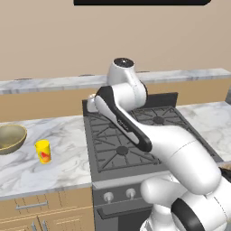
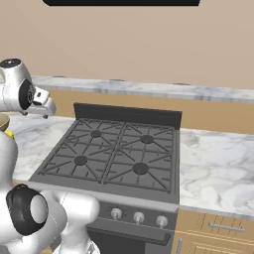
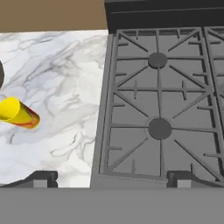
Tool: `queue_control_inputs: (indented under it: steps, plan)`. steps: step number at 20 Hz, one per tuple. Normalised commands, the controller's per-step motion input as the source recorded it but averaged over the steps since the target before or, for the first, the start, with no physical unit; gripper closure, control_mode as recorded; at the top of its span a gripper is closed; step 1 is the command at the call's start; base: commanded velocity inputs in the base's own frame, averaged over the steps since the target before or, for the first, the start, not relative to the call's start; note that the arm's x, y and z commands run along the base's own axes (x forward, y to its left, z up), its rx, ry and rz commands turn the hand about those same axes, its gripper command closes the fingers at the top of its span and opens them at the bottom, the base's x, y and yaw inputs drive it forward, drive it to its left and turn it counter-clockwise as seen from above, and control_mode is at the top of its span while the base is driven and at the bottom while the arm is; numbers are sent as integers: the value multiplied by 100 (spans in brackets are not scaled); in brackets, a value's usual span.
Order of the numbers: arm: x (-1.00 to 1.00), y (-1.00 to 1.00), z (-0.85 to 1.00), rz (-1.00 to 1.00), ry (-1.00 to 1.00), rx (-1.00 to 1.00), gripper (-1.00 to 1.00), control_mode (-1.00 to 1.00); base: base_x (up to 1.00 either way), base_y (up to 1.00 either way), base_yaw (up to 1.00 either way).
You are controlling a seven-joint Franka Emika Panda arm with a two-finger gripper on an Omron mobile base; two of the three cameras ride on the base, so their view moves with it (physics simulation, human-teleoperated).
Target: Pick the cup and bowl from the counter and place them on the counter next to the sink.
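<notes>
The small yellow cup with a red-orange mark stands on the white marble counter left of the stove. The wide olive-tan bowl sits just behind and left of it. In the hand view the cup lies at the far left. My gripper hangs open and empty above the stove's left edge, its fingertips wide apart, to the right of the cup and well above it. The sink is out of view.
A black gas stove with iron grates fills the middle, with knobs on its front. More marble counter runs to the stove's right. A raised marble ledge lines the back wall.
</notes>
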Motion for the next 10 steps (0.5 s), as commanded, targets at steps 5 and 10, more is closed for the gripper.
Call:
queue_control_inputs:
  steps: [5,10]
  plan:
    - [0,41,0,1,-2,18,-100,-100,0,0,0]
    - [0,51,0,3,0,6,-100,-100,0,0,0]
